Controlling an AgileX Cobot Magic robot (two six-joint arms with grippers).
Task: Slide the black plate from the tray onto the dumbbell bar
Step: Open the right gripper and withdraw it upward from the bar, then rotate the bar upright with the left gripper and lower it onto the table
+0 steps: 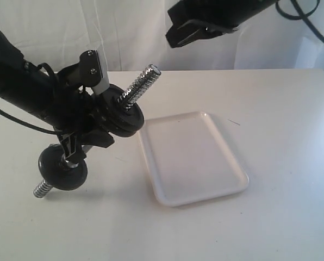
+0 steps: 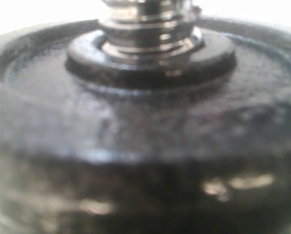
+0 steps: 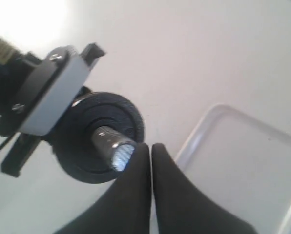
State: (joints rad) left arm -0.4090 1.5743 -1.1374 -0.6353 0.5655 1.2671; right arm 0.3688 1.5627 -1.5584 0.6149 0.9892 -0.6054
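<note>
the black plate [image 1: 125, 117] sat threaded on the dumbbell bar [image 1: 143, 79], up at the left of the scene and off the tray [image 1: 197, 160], which lay bare on the table [image 1: 281, 103] to the right of centre. the bar's long axis ran slantwise, from its low near-left end, where another black disc [image 1: 69, 174] sat, up to its far-right threaded tip. the plate's face looked along that axis, up and to the right.

the left gripper [image 1: 94, 117] was closed round the bar between the two discs and seemed to carry it at that tilt. its own camera showed only the plate [image 2: 145, 131] close up, with the bar [image 2: 145, 29] rising through the hub.

the right gripper [image 1: 192, 35] hung high at the far side, up and to the right of the bar's tip and apart from it. its fingers [image 3: 131, 195] were pressed together on nothing. from those jaws the plate [image 3: 79, 158] lay down the line of the bar [image 3: 114, 146], past the threaded end.

the left arm was the nearer by far. by my reading the sliding was done, and any further move would run along that same slanted axis.
</note>
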